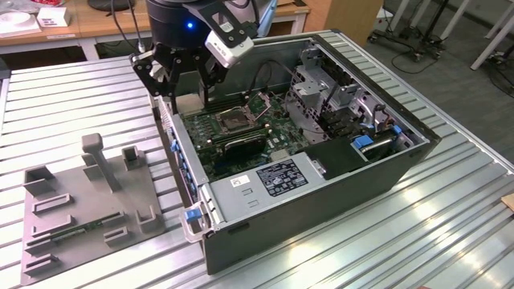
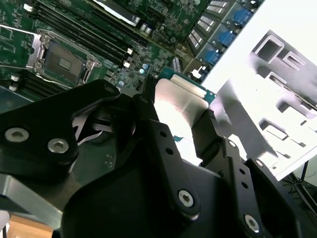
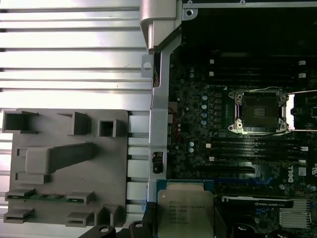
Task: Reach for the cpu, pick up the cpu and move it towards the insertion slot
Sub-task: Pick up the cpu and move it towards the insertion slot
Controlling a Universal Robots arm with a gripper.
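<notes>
While my end effector [image 2: 181, 129] is clamped on the cpu [image 3: 184, 214] above the open case's near wall, short of the insertion slot [image 3: 259, 113], I judge any tilt or slip could bend socket pins on arrival.

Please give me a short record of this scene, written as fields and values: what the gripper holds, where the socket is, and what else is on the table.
gripper: shut on the cpu, held above the computer case's edge
cpu face: silvery metal, seen in both wrist views
insertion slot: on the motherboard, frame open, dark centre empty
cpu to slot: apart, not yet over it
grey fixture tray: on the table beside the case, memory stick lying in it
</notes>
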